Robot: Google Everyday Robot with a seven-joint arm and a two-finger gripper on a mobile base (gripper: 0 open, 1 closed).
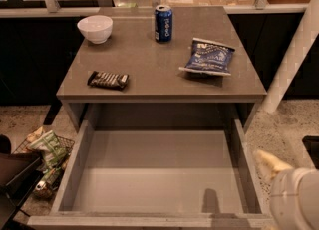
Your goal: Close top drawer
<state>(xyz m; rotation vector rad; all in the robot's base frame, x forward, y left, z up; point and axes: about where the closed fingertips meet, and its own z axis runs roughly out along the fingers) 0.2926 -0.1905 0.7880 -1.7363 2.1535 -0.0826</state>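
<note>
Judging the top drawer [149, 174] first: wide, deep, grey, made of rigid panels, with nothing lying inside. It is probably light for its bulk and running on slides, so a steady push should move it. It looks stiff enough that contact anywhere on the front carries through, though an off-centre shove may rack it sideways. No grasp is needed (the handle sits on the front face, which is out of view below the frame). Best contact is the middle of the front panel or its top rim, pressing straight toward the tabletop's back edge.

Position: the drawer stands wide open, projecting from under the front edge of the tabletop [149, 59] toward the camera. Its front rim runs along the bottom of the view, and its side walls reach back beneath the front-left and front-right corners.

The gripper [271, 165] sits low at the right, outside the drawer's right wall and forward of the tabletop's front-right corner. A pale tip shows above a white rounded housing; the gripper is fully open. No contact with the drawer is visible. It lies beside the drawer's right wall, not in front of the panel, so it needs to come round to the panel's middle.

On top: bowl [95, 28] near the back-left corner, can [163, 23] by the back edge, chip bag [208, 57] toward the right edge, candy bar [108, 79] toward the front-left corner.
</note>
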